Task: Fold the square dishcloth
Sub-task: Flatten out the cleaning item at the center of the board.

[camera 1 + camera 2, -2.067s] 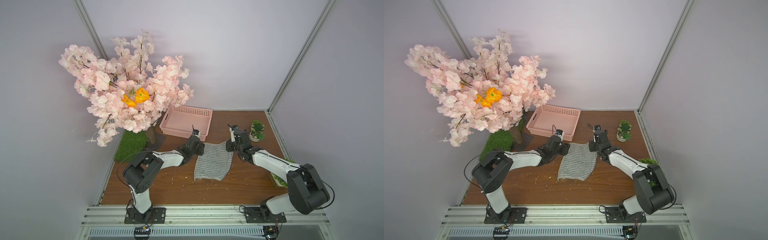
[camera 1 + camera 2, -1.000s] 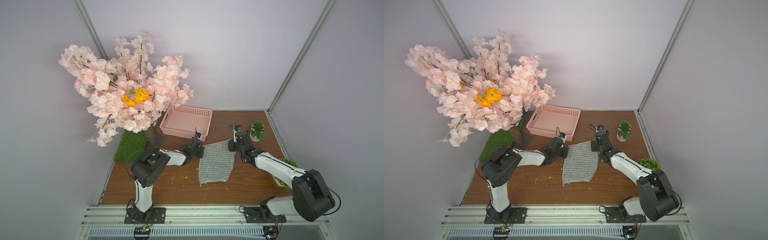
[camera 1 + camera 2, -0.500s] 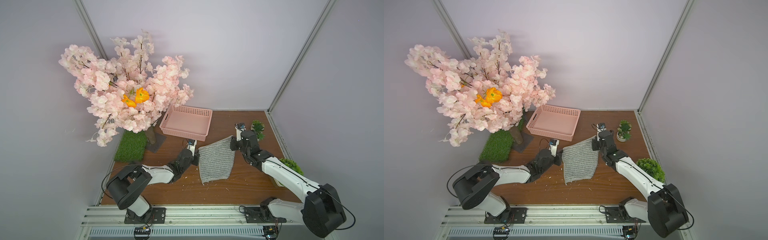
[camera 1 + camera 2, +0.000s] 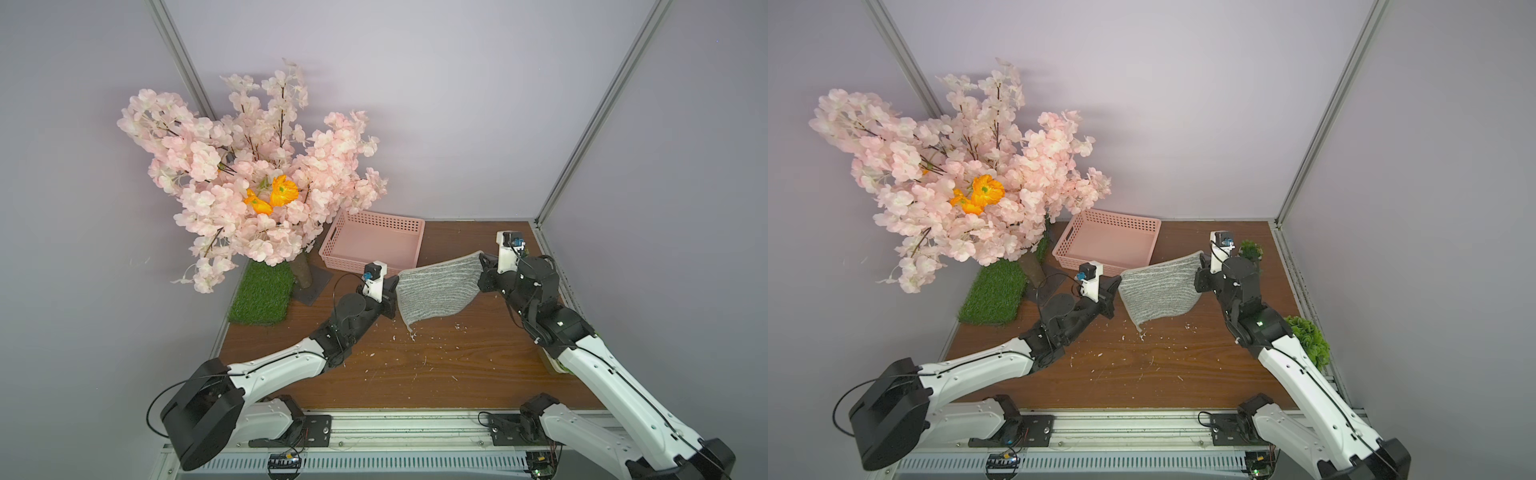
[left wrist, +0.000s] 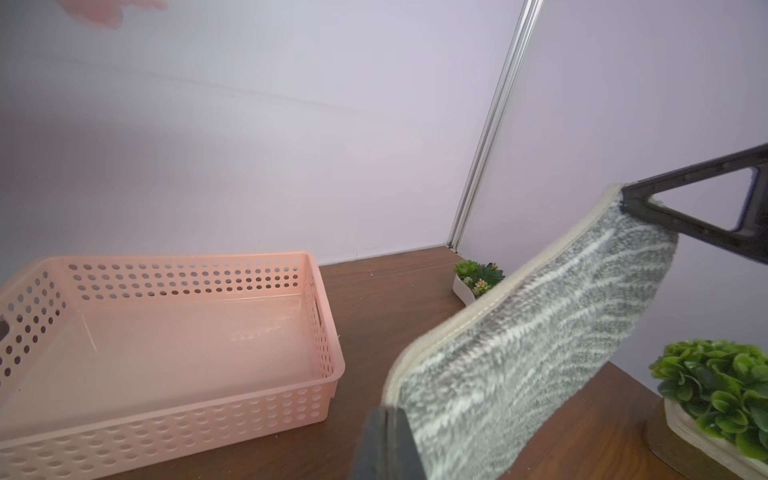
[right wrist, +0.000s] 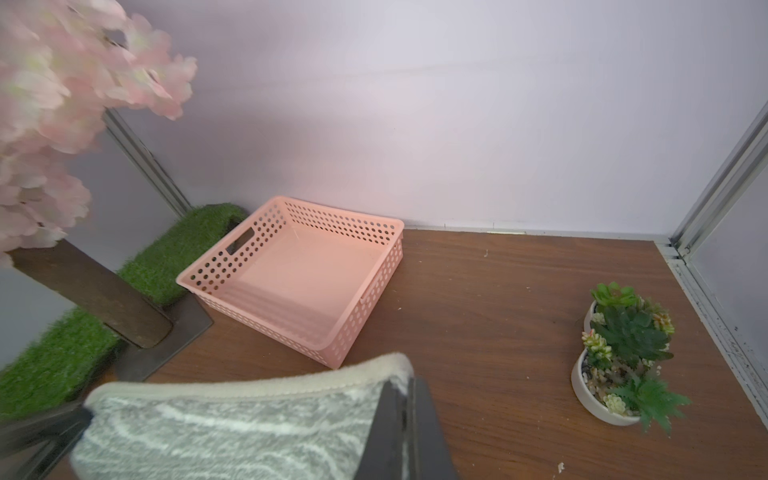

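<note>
Your square dishcloth [image 4: 436, 291] hangs in the air just in front of the pink basket [image 4: 376, 220], stretched between both claws. The left gripper [image 4: 395, 282] is clamped on one top corner and the right gripper [image 4: 482, 266] on the other. It looks soft, light and limp, so expect the free lower edge to sag and swing. Hold it by the cream-bound hem corners. No label or writing is readable.
</note>
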`<state>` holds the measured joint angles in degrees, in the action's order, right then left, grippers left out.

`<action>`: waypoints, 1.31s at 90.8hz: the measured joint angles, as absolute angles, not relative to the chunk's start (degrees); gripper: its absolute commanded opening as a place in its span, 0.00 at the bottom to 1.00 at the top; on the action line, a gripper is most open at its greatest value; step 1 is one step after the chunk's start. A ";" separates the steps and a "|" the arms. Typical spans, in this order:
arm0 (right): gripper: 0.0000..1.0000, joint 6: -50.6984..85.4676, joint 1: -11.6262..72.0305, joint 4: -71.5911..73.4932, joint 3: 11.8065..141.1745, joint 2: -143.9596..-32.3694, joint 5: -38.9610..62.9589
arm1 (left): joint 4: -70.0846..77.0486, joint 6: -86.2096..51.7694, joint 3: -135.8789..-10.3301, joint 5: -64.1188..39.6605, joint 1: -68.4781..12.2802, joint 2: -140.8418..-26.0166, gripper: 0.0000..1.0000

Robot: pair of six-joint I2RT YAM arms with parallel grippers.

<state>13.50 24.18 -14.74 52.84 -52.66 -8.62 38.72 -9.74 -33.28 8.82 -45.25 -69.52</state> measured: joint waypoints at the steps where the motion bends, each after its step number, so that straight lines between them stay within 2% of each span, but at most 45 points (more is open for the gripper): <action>1: 0.00 13.50 24.21 -15.09 53.06 -52.47 -8.51 | 38.52 -9.74 -33.32 8.75 -45.30 -69.28 0.00; 45: 0.00 17.39 24.43 -38.33 67.61 -45.08 -2.09 | 25.61 -12.23 -36.95 2.66 -47.59 -58.39 0.00; 72: 0.00 23.24 24.53 -53.41 72.14 -46.02 -6.26 | 20.88 -18.68 -36.75 4.05 -52.80 -59.16 0.01; 92: 0.00 23.81 24.36 -49.80 62.37 -56.93 -11.62 | 21.15 -20.10 -34.70 8.47 -51.37 -64.66 0.00; 119: 0.00 23.79 21.56 -28.80 55.99 -75.48 -12.58 | 28.86 -14.92 -35.48 8.36 -43.55 -81.78 0.00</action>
<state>23.79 21.56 -28.80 55.99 -75.48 -12.58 28.86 -14.92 -35.48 8.36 -43.55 -81.78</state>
